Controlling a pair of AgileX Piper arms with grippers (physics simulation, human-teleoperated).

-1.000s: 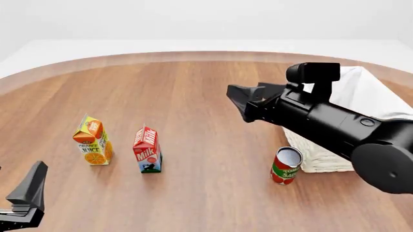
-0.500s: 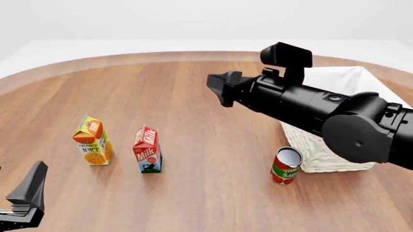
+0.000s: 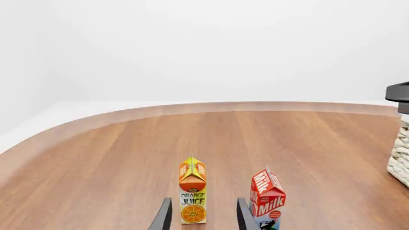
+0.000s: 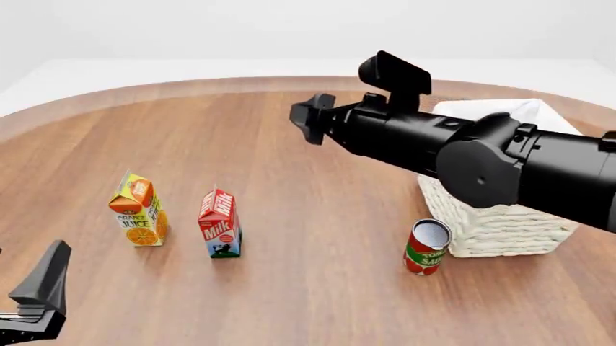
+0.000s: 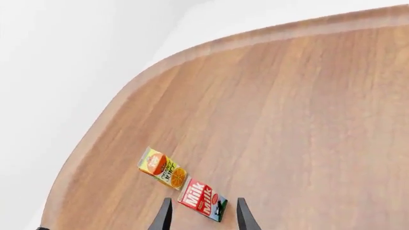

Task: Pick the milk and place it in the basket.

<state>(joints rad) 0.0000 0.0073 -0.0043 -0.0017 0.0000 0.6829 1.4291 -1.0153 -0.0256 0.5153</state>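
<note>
Red milk [image 4: 221, 222] upright, well apart from right fingers [image 4: 310, 120], spread

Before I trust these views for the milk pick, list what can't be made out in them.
- Basket inside: front view, right arm covers it.
- Basket, left wrist view: only a wall edge, cut by the frame.
- Milk base: left wrist view, cut by the frame.
- Left claw: front view, mostly out of frame.
- Can label: front view, too small.

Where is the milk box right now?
In the front view, the milk stands upright on the table's left side, just right of the orange juice carton, far left of the basket.
</note>
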